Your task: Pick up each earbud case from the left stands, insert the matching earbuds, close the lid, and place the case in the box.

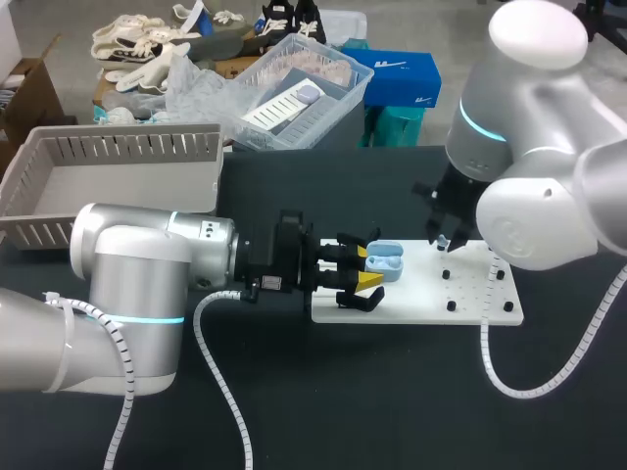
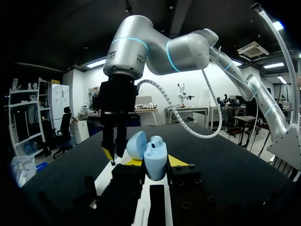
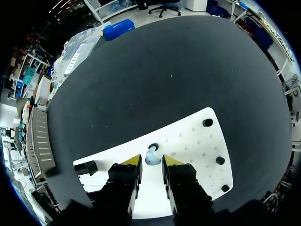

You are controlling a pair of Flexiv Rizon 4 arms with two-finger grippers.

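A black table point(image 1: 294, 392) fills my working area, with a white pegboard point(image 1: 470, 305) lying right of centre and a grey slatted basket point(image 1: 118, 147) at the far left corner. My left gripper point(image 1: 370, 266) reaches in from the left and is clamped on the earbud case point(image 1: 390, 264), one yellow tip pressed to each side, holding it over the board's left end. The case is pale blue, smooth and rounded. Its long axis runs left to right in line with the fingers, and its mouth faces up. The lid point(image 2: 135, 144) is open and swung out to the far side. Something rounded sits at the mouth, but I cannot tell what it is. My right gripper point(image 3: 152, 162) hangs fingers-down over the board, just right of the case. Its jaws are parted around a pale blue earbud point(image 3: 150, 155), which sits with its stem in a black peg point(image 3: 154, 146), and a sliver of white shows on either side of the earbud. More black pegs point(image 3: 207, 122) stand along the board's right edge.
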